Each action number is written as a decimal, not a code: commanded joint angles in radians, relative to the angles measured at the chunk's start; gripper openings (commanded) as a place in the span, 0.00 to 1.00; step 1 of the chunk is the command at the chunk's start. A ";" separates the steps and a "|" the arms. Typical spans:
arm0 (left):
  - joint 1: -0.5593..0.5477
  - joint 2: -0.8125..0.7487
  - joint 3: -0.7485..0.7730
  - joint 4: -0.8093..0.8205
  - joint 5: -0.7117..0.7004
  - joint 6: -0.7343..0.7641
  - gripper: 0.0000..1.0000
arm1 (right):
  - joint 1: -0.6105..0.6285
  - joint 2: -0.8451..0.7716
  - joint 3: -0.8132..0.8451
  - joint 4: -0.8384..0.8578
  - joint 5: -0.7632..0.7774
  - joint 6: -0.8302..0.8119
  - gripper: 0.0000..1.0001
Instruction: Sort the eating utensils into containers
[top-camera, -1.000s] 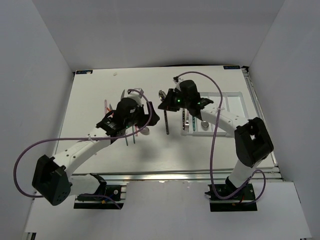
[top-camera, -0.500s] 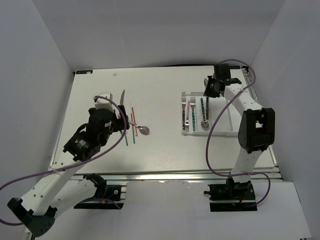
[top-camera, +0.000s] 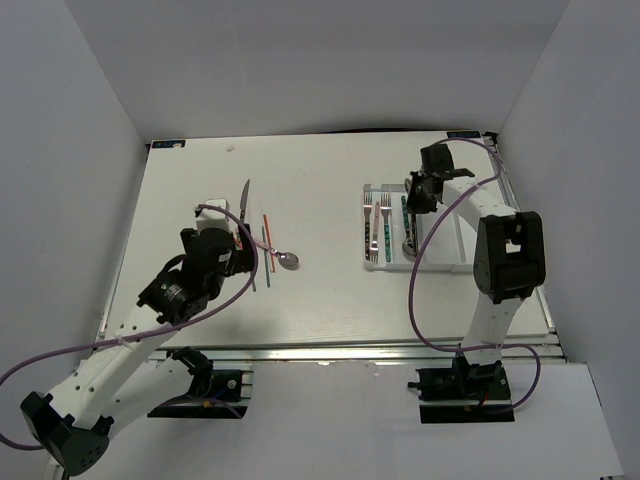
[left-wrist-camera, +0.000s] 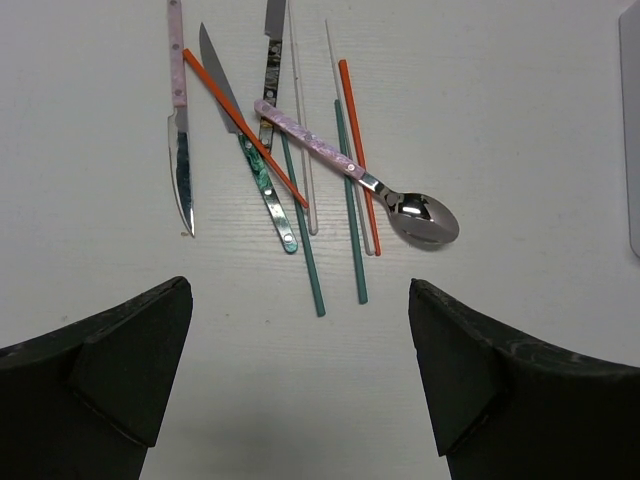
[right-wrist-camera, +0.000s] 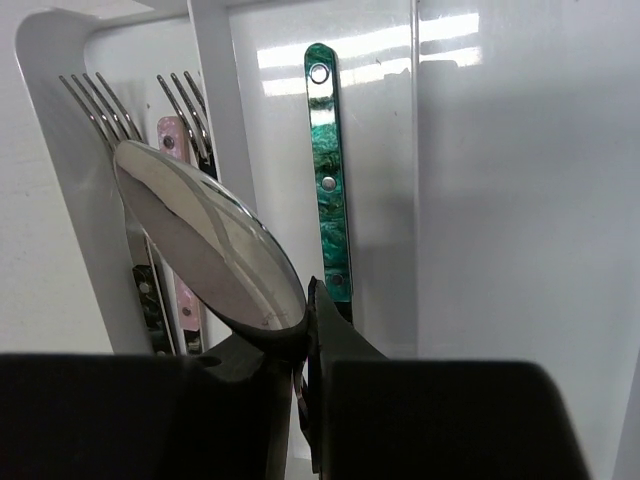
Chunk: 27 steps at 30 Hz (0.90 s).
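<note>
A loose pile of utensils (top-camera: 265, 235) lies left of centre: a pink-handled spoon (left-wrist-camera: 340, 165), a pink-handled knife (left-wrist-camera: 178, 120), a teal-handled knife (left-wrist-camera: 255, 160), a dark-handled knife (left-wrist-camera: 272, 60), red chopsticks (left-wrist-camera: 245, 130), green chopsticks (left-wrist-camera: 350, 210) and white ones. My left gripper (left-wrist-camera: 298, 330) hangs open and empty just on the near side of the pile. The white tray (top-camera: 400, 266) holds three forks (right-wrist-camera: 95, 100) and a teal-handled spoon (right-wrist-camera: 330, 190). My right gripper (right-wrist-camera: 305, 330) is shut on a spoon whose silver bowl (right-wrist-camera: 205, 240) sticks out; its handle is hidden. It hovers over the tray's far end (top-camera: 413, 195).
The tray's right compartments (right-wrist-camera: 520, 200) show bare white plastic. White walls close in the table (top-camera: 330, 300) at the back and sides. My purple cables loop over the table beside each arm, one across the tray.
My right gripper has carried its spoon from the table's middle to the tray's far end, then a little nearer over the tray. My left arm has drawn back off the pile.
</note>
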 joint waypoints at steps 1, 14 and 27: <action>0.001 0.019 -0.006 0.021 0.008 0.006 0.98 | -0.006 0.011 0.011 0.062 0.000 -0.013 0.00; 0.001 0.013 -0.009 0.024 0.008 0.006 0.98 | -0.006 0.035 0.023 0.034 -0.011 0.007 0.08; 0.001 0.013 -0.009 0.024 0.008 0.006 0.98 | -0.006 0.015 0.052 0.001 0.001 0.004 0.39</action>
